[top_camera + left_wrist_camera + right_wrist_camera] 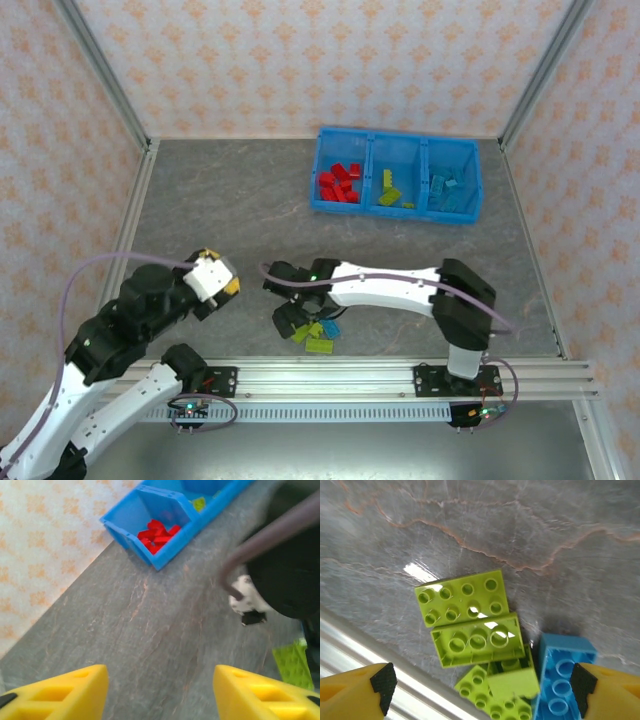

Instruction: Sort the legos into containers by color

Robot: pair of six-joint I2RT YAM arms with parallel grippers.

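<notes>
Blue bin [395,210] at far side, reds, greens, blues sorted inside. Right gripper [481,685] jaws spread over loose legos [470,645] by near rail. Left gripper [160,690] spread, empty. Risk: greens packed against blue brick [562,662], so closing may grab mixed colours.

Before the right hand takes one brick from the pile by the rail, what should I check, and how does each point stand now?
1. Right hand open and empty: ok.
2. Right hand over the lime green studded plastic bricks: ok.
3. One brick apart for a clean grip: not ok; green ones overlap, a light blue studded brick lies against them.
4. Room in the middle compartment of the blue three-part plastic bin: ok.
5. Left hand open, empty, clear of the bricks: ok.
</notes>
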